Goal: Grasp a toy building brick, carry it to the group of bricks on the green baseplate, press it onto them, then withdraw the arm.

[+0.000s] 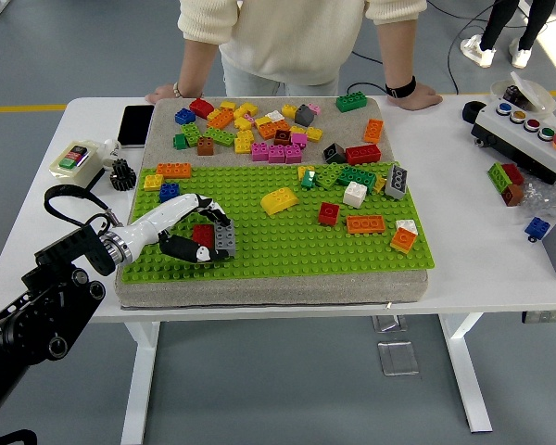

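Where your left arm reaches in from the near-left corner, its left hand (193, 234) lies low over the near-left part of the green baseplate (287, 246), fingers curled around a small cluster of bricks. You can see a red brick (203, 235) inside the curl and a grey brick (225, 238) just right of it, touching it, with the dark fingertips wrapping both from the far side and the thumb below; whether the two bricks are seated on the studs under the hand you cannot tell. Your right hand does not appear. On the baseplate well to the right sit a yellow sloped brick (279, 200), a red square brick (328, 213), an orange flat brick (365, 223), a white brick (355, 194) and a green group (350, 175) near the far edge, all apart from your hand. Beyond the baseplate, on the grey mat (259, 289), a loose heap of mixed bricks (259, 130) lies toward the far side. At the far edge of the white counter (482, 260) a person stands with both hands resting flat on it, one hand (165, 93) at the left and the other hand (417, 95) at the right. A phone (135, 125) lies on the counter's far left, and a button box (524, 130) sits at the far right.
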{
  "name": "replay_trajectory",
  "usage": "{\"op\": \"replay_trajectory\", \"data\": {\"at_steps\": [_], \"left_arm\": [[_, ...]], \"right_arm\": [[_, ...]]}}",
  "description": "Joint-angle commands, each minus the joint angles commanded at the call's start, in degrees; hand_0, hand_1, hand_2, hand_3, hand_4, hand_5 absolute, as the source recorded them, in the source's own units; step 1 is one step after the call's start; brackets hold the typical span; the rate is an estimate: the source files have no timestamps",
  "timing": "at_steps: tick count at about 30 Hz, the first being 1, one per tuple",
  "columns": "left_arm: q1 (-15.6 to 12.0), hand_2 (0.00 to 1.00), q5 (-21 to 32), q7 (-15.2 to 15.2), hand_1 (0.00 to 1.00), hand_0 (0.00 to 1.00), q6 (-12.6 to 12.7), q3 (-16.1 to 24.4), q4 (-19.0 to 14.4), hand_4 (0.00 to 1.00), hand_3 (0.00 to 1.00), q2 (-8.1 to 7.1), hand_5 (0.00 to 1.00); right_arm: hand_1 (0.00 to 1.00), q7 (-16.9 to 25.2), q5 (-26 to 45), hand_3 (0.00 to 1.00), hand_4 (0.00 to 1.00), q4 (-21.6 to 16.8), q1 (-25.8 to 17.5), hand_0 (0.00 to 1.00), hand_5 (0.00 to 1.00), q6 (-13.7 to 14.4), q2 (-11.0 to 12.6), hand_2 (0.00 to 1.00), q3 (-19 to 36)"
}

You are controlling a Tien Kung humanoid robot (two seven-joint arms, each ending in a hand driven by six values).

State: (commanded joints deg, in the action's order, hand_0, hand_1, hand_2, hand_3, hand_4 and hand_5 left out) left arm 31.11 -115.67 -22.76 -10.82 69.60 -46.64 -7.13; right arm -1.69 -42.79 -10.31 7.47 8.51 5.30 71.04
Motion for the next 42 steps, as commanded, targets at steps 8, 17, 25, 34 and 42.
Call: {"op": "replay_trajectory", "data": {"at_steps": [8,17,25,34,42], "left_arm": [[0.3,0.622,0.0,0.0,0.692,0.750,0.0,0.0,0.4,0.741,0.569,0.20,0.125],[0.4,0.624,-0.2,-0.1,0.703,0.753,0.1,0.1,0.9,0.749,0.571,0.31,0.128],[0.5,0.626,-0.5,-0.1,0.705,0.754,0.1,0.2,1.2,0.757,0.573,0.20,0.127],[0.4,0.628,-0.8,-0.2,0.713,0.758,0.0,0.3,1.5,0.771,0.576,0.20,0.126],[0.5,0.630,-1.0,-0.2,0.718,0.763,0.0,0.4,1.6,0.799,0.579,0.29,0.137]], "right_arm": [[0.638,-0.1,0.1,0.612,0.945,0.0,0.1,0.723,0.493,-0.1,0.0,0.682,0.1],[0.638,-0.1,0.2,0.612,0.945,0.0,0.1,0.724,0.492,-0.1,0.0,0.682,0.1],[0.638,-0.1,0.3,0.612,0.945,0.0,0.2,0.724,0.492,-0.2,0.0,0.682,0.1],[0.638,-0.1,0.3,0.611,0.944,0.0,0.2,0.724,0.492,-0.3,-0.1,0.682,0.0],[0.638,-0.1,0.4,0.611,0.943,0.0,0.2,0.723,0.490,-0.4,-0.1,0.682,0.0]]}}
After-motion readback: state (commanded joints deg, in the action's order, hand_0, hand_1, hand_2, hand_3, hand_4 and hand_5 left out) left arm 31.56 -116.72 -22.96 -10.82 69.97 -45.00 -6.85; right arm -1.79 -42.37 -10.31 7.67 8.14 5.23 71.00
